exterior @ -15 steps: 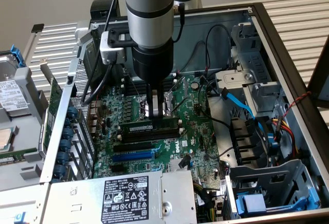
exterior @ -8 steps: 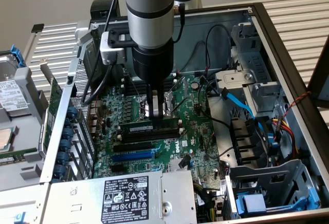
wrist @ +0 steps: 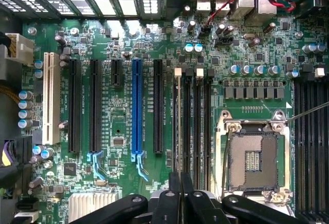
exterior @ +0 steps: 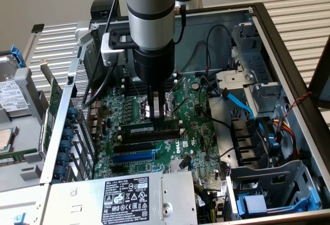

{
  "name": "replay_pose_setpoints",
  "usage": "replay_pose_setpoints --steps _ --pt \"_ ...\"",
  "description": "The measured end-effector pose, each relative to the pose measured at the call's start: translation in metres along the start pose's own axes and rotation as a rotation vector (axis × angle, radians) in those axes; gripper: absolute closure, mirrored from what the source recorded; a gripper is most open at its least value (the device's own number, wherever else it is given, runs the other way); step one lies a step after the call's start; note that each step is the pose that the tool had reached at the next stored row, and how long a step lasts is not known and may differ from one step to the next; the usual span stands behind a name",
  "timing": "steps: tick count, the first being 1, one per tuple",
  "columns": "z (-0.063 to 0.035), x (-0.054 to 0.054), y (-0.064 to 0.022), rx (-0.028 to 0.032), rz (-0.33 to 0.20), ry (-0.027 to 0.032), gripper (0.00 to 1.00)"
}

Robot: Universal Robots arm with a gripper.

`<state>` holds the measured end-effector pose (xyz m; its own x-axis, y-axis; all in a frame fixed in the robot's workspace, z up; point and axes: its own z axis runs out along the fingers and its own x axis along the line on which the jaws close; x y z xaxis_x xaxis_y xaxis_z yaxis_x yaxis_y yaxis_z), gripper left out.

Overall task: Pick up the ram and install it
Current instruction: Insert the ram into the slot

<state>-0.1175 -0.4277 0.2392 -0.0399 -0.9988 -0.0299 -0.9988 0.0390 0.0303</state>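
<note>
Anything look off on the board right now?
The CPU socket sits bare: no cooler on it, and apparently no chip. The ram lies level along its slot, just below the shut gripper. No damage shows.

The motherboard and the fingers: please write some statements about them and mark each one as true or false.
1. The fingers are shut. True.
2. The CPU socket is bare, with no cooler on it. True.
3. The blue slot holds a card. False: it is empty.
4. The gripper hangs over the power supply. False: it hangs over the motherboard.
5. The ram lies outside the case. False: it stands in a memory slot, just under the fingers.
</note>
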Motion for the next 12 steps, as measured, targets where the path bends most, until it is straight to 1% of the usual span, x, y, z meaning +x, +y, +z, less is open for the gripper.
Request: replay_pose_setpoints --steps 12 --pt "0.0016 0.0000 0.0000 0.0004 0.009 -0.0005 0.88"
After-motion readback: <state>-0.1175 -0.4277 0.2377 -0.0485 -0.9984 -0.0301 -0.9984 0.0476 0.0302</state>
